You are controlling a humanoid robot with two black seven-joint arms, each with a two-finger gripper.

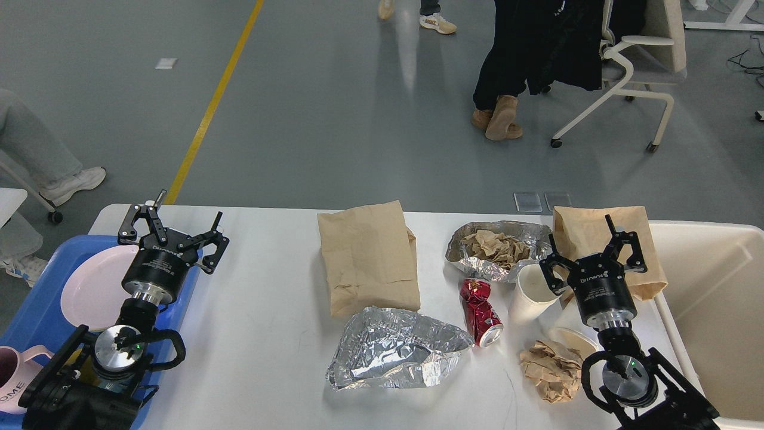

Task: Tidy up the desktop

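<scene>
The white desktop [268, 310] carries litter. A flat brown paper bag [367, 257] lies in the middle, a crumpled foil sheet [394, 355] in front of it. A foil tray with crumpled brown paper [495, 248], a crushed red can [480, 310], a white paper cup [528, 292], a brown paper ball [552, 370] and a second brown bag [597, 239] lie at the right. My left gripper [173, 224] is open and empty over the desktop's left end. My right gripper [591, 245] is open and empty above the cup and second bag.
A blue tray [36, 304] at the left holds a pink plate [89, 286] and a pink mug [15, 376]. A cream bin [710, 316] stands at the right edge. A second white paper cup lies by the paper ball. People and a chair are beyond the table.
</scene>
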